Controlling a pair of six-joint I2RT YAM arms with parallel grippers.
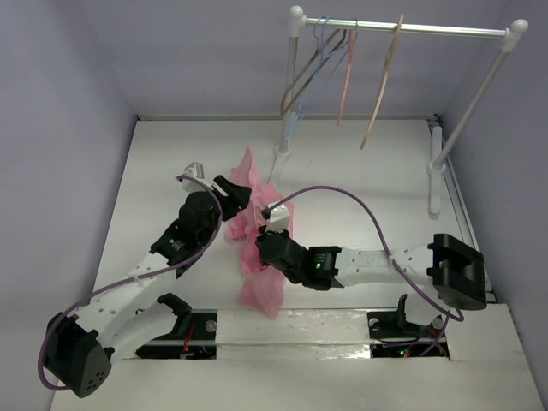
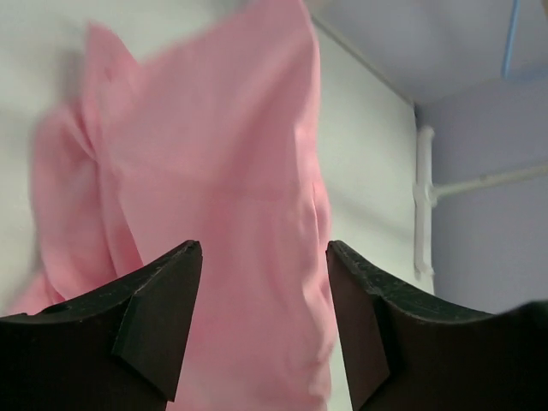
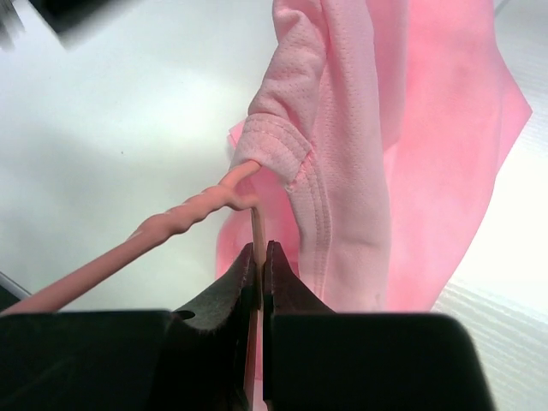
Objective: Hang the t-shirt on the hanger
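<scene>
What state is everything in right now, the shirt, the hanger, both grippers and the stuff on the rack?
t-shirt, bunched up, held up between the arms, not yet spread on the hanger.
hanger, pinched at a thin bar, one arm tip tucked into a hemmed opening.
left gripper, open, pink fabric facing the gap.
right gripper, shut on the hanger.
wooden hanger, hanging on the rail.
wire hangers, hanging on the rail.

**Top external:** I am looking down from above and behind the near edge of the table (image 1: 154,171), facing the far rack (image 1: 402,30) at a distance.
**Wrist cameras:** I am looking forward at very close range, the right one facing the hanger (image 3: 171,216).
All three views are sharing the t-shirt (image 1: 261,291).
</scene>
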